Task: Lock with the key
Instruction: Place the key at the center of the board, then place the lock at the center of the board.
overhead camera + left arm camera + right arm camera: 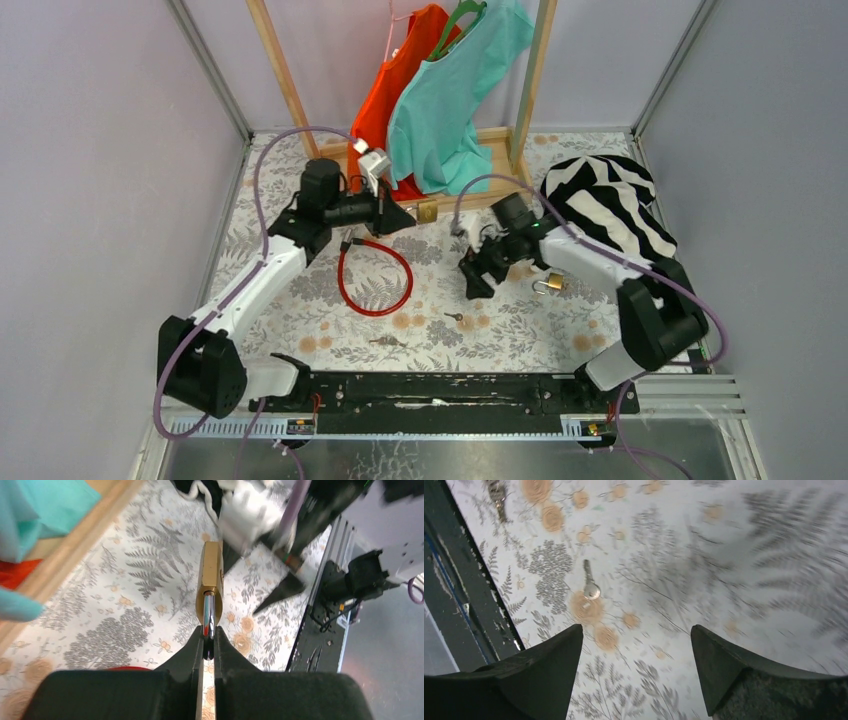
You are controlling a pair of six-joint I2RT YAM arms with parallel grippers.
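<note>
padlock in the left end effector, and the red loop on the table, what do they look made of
Padlock: the body looks like brass, with a yellow satin sheen. Its shackle looks like polished steel, mirror-bright. Red loop: probably a cable in a plastic or rubber sheath, given its even colour and smooth curve. The core is hidden.

padlock (210,575) keyhole: hidden | keys (496,499): in full view | tablecloth (774,555): blurred

Jaws of left gripper (208,645) clamped on brass padlock (211,575) shackle, floral tablecloth (115,615) beneath
</note>
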